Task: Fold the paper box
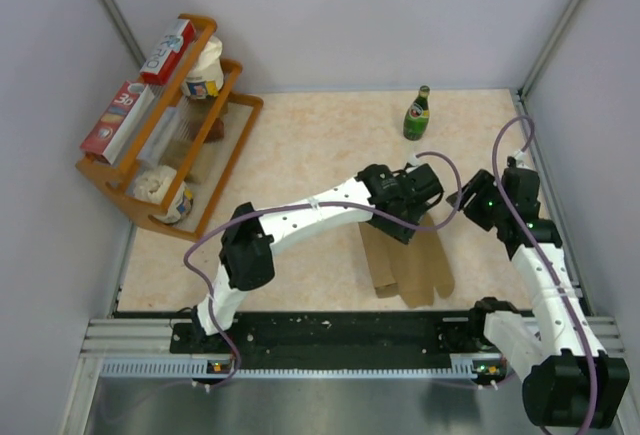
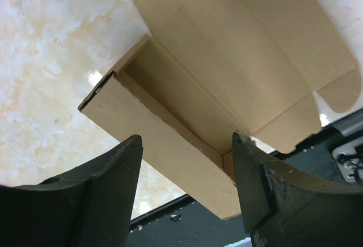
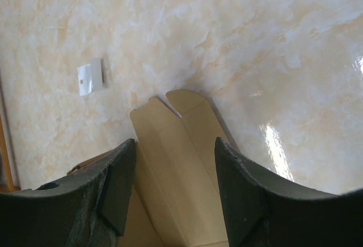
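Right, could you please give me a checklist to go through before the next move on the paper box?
1. Left pincer open, above the raised wall of the paper box: ok.
2. Right pincer open, with the rounded end flaps showing between its jaws: ok.
3. Box fully folded: not ok. One long wall stands, but the wide panel and flaps lie flat.
4. Left fingers free of the cardboard: cannot tell.
5. Green bottle upright and well away from the box: ok.
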Motion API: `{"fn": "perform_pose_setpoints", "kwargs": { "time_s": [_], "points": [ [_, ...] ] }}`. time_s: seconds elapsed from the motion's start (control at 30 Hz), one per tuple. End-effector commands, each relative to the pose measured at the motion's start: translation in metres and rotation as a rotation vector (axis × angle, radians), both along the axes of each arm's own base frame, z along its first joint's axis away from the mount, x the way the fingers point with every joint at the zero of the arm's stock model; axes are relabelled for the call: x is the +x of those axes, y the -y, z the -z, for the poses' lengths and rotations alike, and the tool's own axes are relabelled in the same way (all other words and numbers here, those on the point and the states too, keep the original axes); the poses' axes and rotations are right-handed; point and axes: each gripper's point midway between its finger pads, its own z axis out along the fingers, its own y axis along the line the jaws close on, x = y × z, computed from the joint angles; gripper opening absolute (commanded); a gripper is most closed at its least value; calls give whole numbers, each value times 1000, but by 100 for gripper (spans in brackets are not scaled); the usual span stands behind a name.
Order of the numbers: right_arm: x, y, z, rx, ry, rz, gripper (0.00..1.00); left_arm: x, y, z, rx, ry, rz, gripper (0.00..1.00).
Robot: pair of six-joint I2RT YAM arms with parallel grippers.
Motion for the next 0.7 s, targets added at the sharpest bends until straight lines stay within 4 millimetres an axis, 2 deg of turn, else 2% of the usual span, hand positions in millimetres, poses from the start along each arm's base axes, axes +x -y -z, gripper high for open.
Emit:
{"fn": "perform_pose_setpoints", "kwargs": {
  "time_s": [0.0,0.37,0.67],
  "points": [
    [5,6,-15,1,68,28,57,0,-11,6,81,28,-47,68],
    [3,7,-8,-1,54,23,57,-1,-7,28,138,29,-44,68],
    [2,6,-5,10,50,20,57,-3,-26,34,210,40,-59,60]
  ]
}}
